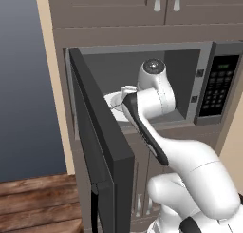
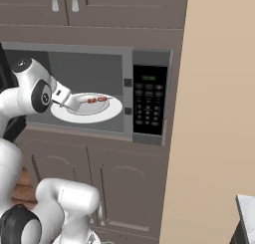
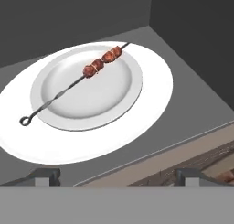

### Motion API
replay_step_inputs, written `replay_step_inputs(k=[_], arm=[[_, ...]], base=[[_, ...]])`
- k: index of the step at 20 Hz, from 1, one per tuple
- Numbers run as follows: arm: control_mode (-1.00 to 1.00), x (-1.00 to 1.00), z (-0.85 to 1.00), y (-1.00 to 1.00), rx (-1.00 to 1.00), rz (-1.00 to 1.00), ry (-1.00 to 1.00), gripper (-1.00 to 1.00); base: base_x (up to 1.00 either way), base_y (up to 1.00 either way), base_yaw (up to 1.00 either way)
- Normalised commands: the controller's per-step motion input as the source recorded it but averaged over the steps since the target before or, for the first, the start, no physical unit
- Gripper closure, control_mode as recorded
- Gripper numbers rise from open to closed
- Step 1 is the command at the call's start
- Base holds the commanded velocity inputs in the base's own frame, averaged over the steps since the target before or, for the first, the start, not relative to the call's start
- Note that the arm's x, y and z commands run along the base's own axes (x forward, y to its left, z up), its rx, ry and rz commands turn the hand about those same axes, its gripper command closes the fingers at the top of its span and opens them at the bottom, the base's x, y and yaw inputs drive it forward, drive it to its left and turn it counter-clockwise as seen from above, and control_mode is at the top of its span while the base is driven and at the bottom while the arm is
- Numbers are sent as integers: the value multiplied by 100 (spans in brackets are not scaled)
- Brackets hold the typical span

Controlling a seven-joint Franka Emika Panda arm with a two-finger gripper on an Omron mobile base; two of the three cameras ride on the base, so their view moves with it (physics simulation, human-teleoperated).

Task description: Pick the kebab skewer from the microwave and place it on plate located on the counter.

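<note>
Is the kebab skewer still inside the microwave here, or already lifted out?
Inside. The kebab skewer lies across a white plate on the turntable in the microwave, ungripped.

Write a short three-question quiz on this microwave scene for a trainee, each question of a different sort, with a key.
1. True or false: the microwave door is shut.
2. The kebab skewer lies on: A) a plain white plate on the turntable; B) the bare microwave floor; C) the wooden floor.
3. Fill in: the meat chunks sit near the skewer end opposite its ____.

Key
1. False: the door stands swung open.
2. A.
3. Loop; the ring end overhangs the plate's rim. The gripper hovers in front, fingertips apart, holding nothing.
</note>
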Motion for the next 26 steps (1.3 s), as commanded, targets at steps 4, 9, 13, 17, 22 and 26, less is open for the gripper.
replay_step_inputs(k=[4, 9, 13, 17, 22, 26], arm=[[-100, 62, 4, 0, 0, 0, 0, -100], [-100, 30, -50, 0, 0, 0, -8, -100], [-100, 0, -50, 0, 0, 0, -20, -100], [-100, 5, -11, 6, 0, 0, -16, -100], [-100, 35, 17, 3, 0, -5, 0, -100], [-100, 59, 19, 1, 0, -9, 4, -100]], base=[[0, 0, 0], [0, 0, 0], [0, 0, 0], [0, 0, 0], [0, 0, 0], [0, 0, 0]])
